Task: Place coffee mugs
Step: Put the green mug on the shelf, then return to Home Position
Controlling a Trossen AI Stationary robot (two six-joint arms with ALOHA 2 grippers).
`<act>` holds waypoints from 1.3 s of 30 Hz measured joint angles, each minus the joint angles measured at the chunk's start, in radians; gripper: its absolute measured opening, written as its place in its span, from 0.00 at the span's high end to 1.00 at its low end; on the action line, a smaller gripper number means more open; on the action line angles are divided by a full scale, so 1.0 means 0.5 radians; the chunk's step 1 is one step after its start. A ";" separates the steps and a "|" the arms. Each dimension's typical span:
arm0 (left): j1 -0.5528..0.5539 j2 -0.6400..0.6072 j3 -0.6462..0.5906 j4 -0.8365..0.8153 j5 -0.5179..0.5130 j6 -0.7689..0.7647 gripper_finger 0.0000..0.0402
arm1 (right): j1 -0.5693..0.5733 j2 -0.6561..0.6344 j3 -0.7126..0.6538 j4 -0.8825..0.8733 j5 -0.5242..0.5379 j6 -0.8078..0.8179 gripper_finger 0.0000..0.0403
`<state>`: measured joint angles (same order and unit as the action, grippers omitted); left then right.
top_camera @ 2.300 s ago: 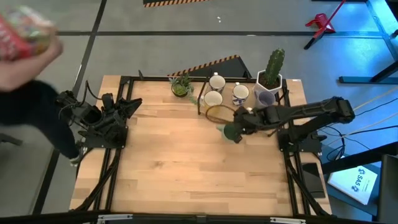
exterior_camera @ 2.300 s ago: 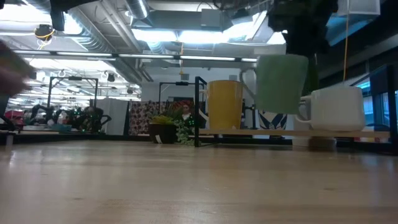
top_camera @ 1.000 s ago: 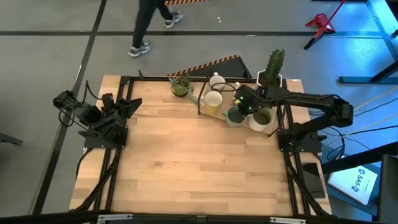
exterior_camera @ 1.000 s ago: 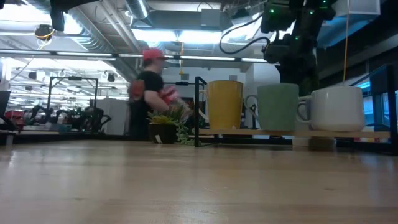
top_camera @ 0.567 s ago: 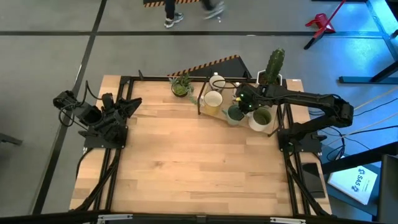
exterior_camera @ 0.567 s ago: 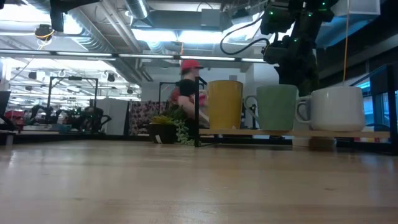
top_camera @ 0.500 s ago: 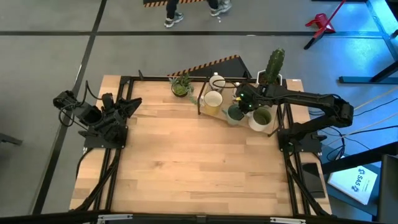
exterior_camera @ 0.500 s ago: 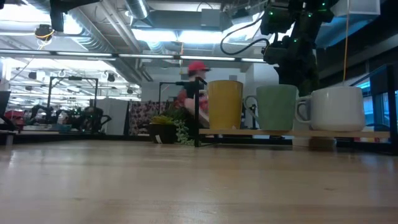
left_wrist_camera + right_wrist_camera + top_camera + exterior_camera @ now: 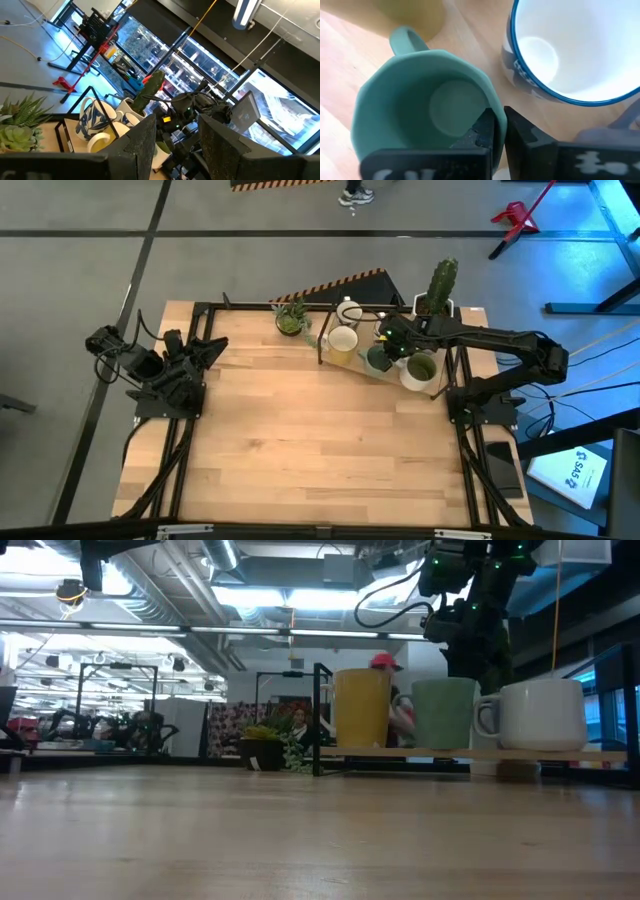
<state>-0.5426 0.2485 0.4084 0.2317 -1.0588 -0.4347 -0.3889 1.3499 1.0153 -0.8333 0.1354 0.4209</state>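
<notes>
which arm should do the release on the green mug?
Right. The right gripper is pinched on the green mug's rim, and the mug stands on the wooden shelf among the other mugs. The left gripper is parked at the table's far left edge.

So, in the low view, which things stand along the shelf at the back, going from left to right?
Yellow mug → green mug, with the right gripper above it → white mug.
</notes>
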 joint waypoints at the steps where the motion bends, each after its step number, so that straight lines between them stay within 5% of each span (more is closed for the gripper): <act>1: 0.001 0.000 0.000 0.000 0.000 0.000 0.65 | 0.000 0.000 0.000 -0.001 0.001 0.000 0.96; 16: 0.001 -0.001 -0.001 0.000 0.000 0.000 0.65 | 0.000 0.001 -0.001 0.007 0.062 -0.036 0.95; 29: 0.000 0.000 0.000 0.000 0.002 0.001 0.65 | -0.001 0.001 -0.001 0.020 0.095 -0.072 0.64; 39: 0.000 -0.001 0.000 0.000 0.002 0.000 0.65 | 0.005 -0.116 0.000 0.025 0.134 -0.098 0.64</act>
<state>-0.5425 0.2481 0.4084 0.2317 -1.0580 -0.4347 -0.3866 1.2918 1.0153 -0.8209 0.2023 0.3717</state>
